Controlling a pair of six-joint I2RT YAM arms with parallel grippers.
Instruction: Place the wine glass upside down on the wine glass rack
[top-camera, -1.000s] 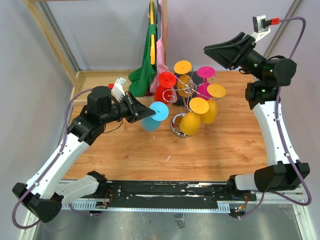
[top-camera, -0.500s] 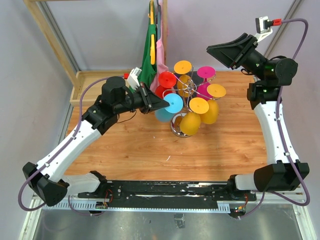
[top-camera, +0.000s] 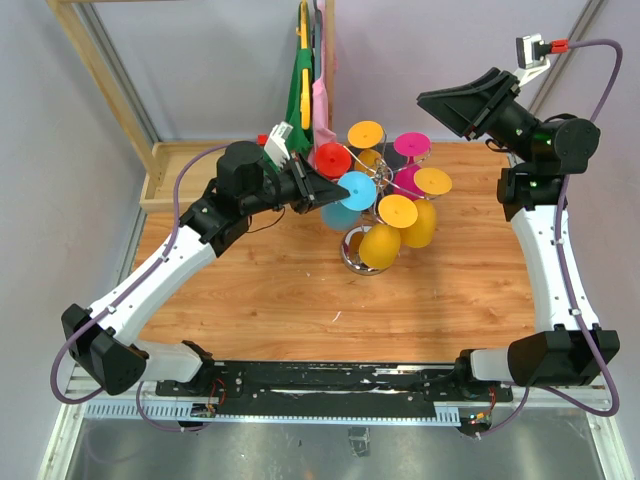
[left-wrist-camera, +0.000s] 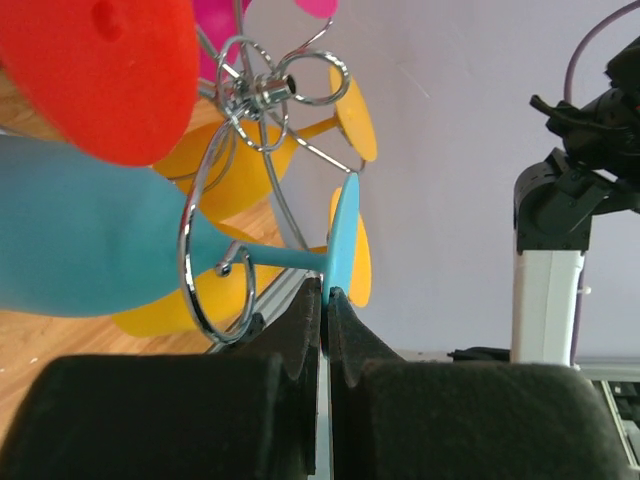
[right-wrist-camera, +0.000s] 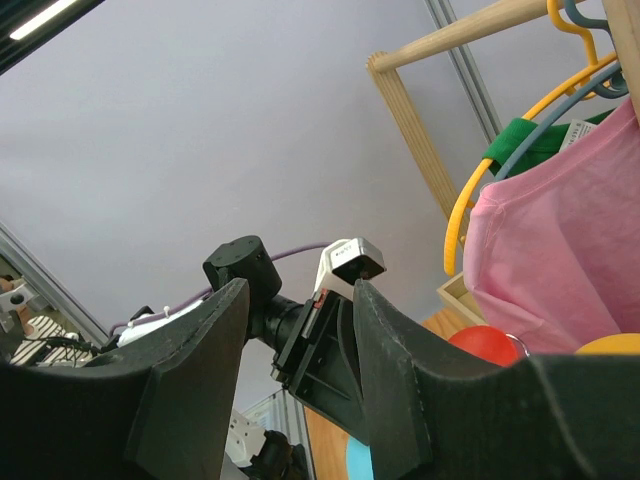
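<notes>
Black left tool: clamped shut on the foot rim of the wine glass.
Glass position: foot uppermost, blue bowl slung below and tilted, against the left side of the wine glass rack, beside a red glass.
Change: a second ago it hung over bare counter; the arm has since swung it in among the chrome arms.
Meaning: probably the seating step. The stem crosses a wire loop, but I cannot tell whether it rests there.
Right tool: raised at the far right, jaws apart, empty.
Counter: wood planks.
Room: pale walls, wooden frame, hanging clothes behind.
</notes>
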